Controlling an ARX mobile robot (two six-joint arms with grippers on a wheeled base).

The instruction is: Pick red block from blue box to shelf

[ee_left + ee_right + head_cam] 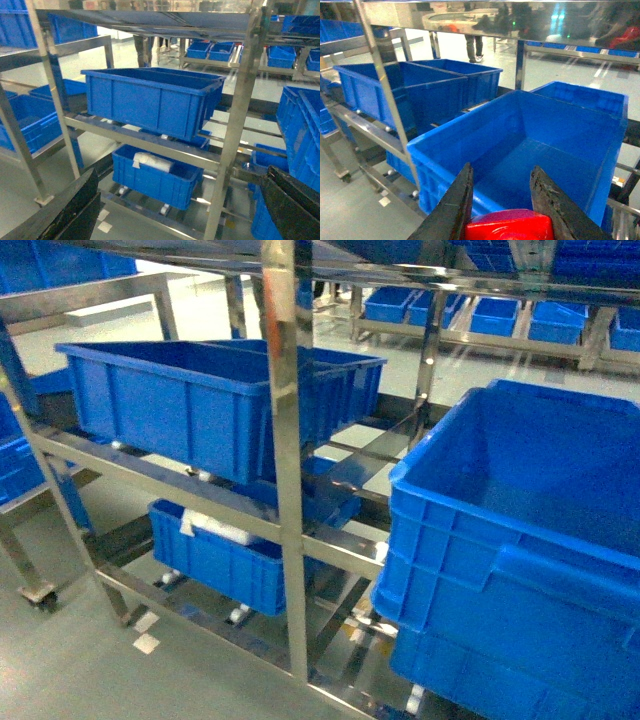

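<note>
Item: red block (pixel 510 227), gripped in our right tool (pixel 502 200), held above a dark blue crate (pixel 530 150) on the shelf (pixel 380 75). Left tool (pixel 175 210): fingers spread wide, holding nothing.

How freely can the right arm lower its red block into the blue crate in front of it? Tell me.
Probably freely: the right gripper, holding the red block, faces the open blue crate, with nothing visible between.
</note>
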